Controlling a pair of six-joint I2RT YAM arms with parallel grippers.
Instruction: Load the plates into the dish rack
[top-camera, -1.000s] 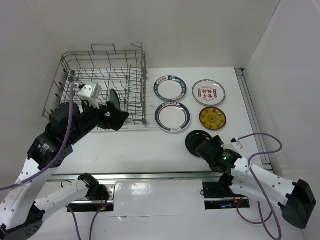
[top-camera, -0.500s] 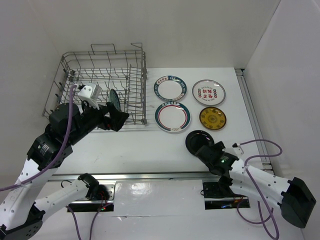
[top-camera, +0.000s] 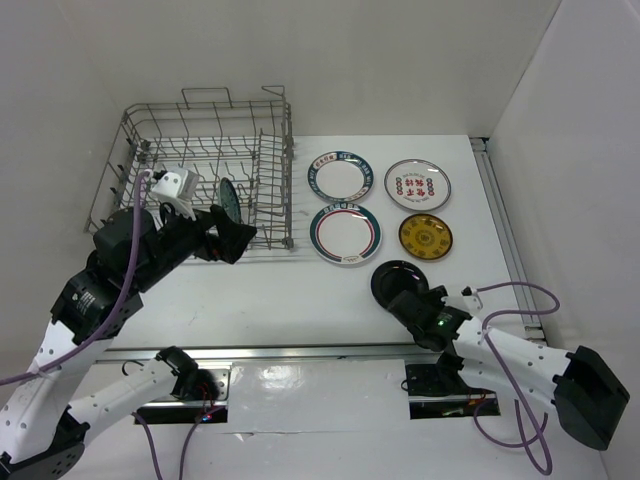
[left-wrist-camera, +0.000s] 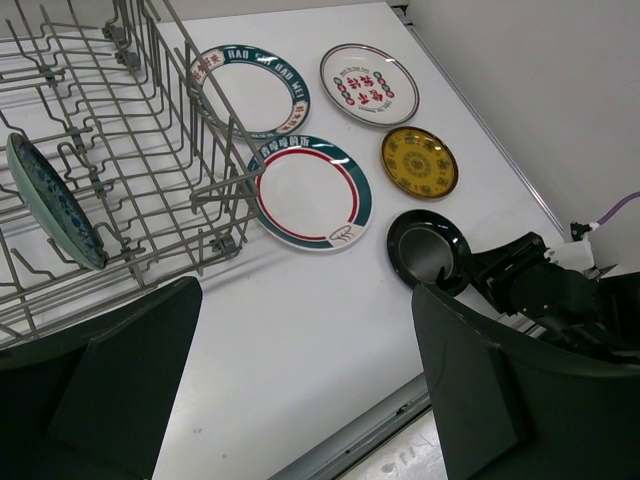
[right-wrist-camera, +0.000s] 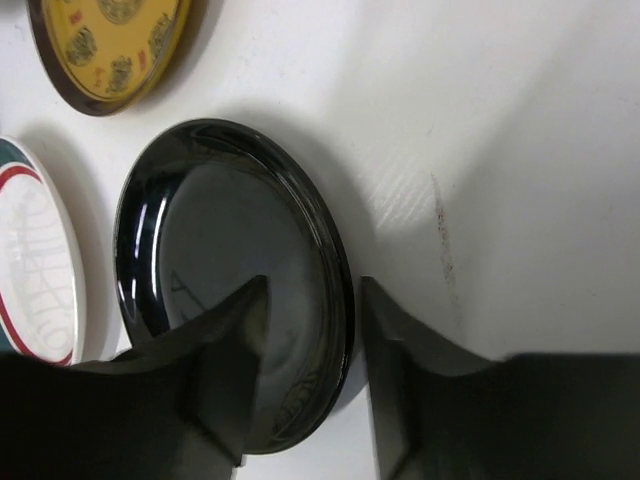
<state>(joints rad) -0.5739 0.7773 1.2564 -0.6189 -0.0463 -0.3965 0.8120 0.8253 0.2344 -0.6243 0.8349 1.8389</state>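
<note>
The black plate (top-camera: 393, 279) lies flat on the table. My right gripper (top-camera: 408, 302) is at its near edge, jaws straddling the rim (right-wrist-camera: 312, 290): one finger over the plate's inside, the other outside, a gap still showing. A pale teal plate (top-camera: 229, 196) stands on edge in the dish rack (top-camera: 285, 170). My left gripper (top-camera: 236, 238) hangs open and empty by the rack's front right corner. Two green-rimmed plates (top-camera: 340, 178) (top-camera: 346, 233), the red-marked plate (top-camera: 417, 184) and the yellow plate (top-camera: 426, 235) lie flat right of the rack.
The rack's right side wall stands between the left gripper and the flat plates. A metal rail (top-camera: 300, 350) runs along the table's near edge. White walls close in at the back and right, and a purple cable (top-camera: 520, 300) trails from the right arm.
The right gripper has come down onto the black plate's near rim and its jaws have narrowed about it. The left arm has hardly moved.
</note>
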